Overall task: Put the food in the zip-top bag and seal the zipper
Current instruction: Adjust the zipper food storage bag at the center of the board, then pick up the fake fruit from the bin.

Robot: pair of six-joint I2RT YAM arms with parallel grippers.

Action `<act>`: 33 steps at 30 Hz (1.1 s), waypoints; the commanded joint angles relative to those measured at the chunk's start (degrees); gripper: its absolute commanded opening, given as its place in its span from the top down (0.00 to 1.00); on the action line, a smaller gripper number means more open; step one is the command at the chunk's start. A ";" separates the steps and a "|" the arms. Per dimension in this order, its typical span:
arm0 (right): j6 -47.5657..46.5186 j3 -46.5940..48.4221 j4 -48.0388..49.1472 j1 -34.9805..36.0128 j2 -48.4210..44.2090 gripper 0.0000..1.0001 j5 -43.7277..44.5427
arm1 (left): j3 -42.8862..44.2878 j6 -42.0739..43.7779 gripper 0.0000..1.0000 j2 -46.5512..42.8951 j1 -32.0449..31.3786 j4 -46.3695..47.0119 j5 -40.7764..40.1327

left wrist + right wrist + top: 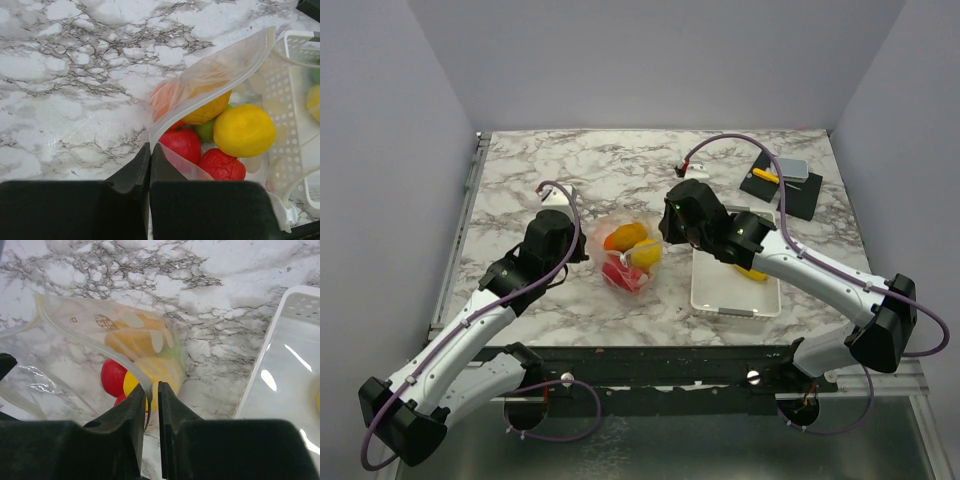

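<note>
The clear zip-top bag (628,255) lies mid-table between both arms and holds the food: an orange piece (625,236), a yellow one (645,253) and red ones (620,275). My left gripper (150,150) is shut on the bag's edge at its left corner, beside a red fruit (184,144) and a yellow fruit (244,130). The pale zipper (220,87) curves away, its mouth gaping. My right gripper (151,389) stands at the bag's right end with its jaws slightly parted. The zipper strip (95,342) runs into that gap and rests against the left finger.
A white slotted basket (735,300) sits right of the bag under the right arm, with a yellow piece (752,272) showing in it. Its rim (280,330) is close to the right gripper. Black pads with small items (780,185) lie at the back right.
</note>
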 commanded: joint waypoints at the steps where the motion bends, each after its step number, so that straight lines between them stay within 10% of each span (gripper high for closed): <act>1: 0.10 -0.35 -0.55 0.00 -0.13 0.76 -1.11 | -1.15 1.18 1.00 -1.11 -0.04 0.86 1.30; 13: 0.53 -0.46 -5.79 0.00 -7.35 0.46 5.41 | -2.01 1.45 1.00 -2.24 0.10 0.84 1.77; 33: 6.66 -10.26 -19.12 -1.78 -14.66 0.27 24.59 | -2.36 1.36 1.00 -2.86 0.11 0.86 3.31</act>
